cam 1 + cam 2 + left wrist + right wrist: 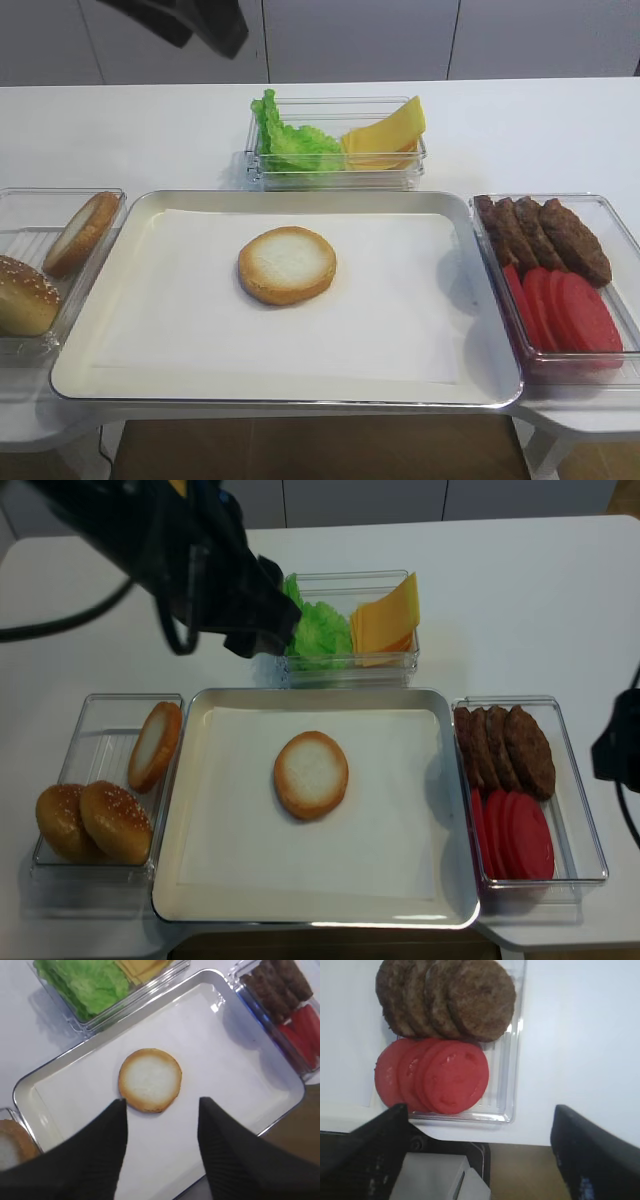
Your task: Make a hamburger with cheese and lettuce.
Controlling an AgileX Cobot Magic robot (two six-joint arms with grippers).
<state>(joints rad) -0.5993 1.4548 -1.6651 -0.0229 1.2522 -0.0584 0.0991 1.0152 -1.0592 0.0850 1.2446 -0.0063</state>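
Left gripper (pixel 162 1105) fingers fill the bottom of your left wrist view, jaws standing apart with nothing between them, hovering above the tray (pixel 300 908) with the bun half (pixel 150 1080) just ahead of the fingertips, cut face up, roughly centred on the paper liner (pixel 400 320). That's the hamburger so far, nothing on it yet. What matters for your next move: the lettuce (pixel 322 630) and cheese (pixel 385 615) share one clear bin (pixel 335 180) just beyond the tray's far edge, lettuce in the left half, cheese slices leaning in the right half. In the overhead view the left arm hangs just left of that bin, near the lettuce end, so you're much nearer on that side. Right gripper (pixel 480 1150) is parked over the patties (pixel 447 997) and tomato slices (pixel 432 1077) in the right-hand bin, jaws wide and empty, well apart from the cheese. Cheese stack's broad faces tilt toward the right wall, so I'd guess a top-edge pinch. Open room all round the bun; mind the bin walls and the tray rim on the way back.
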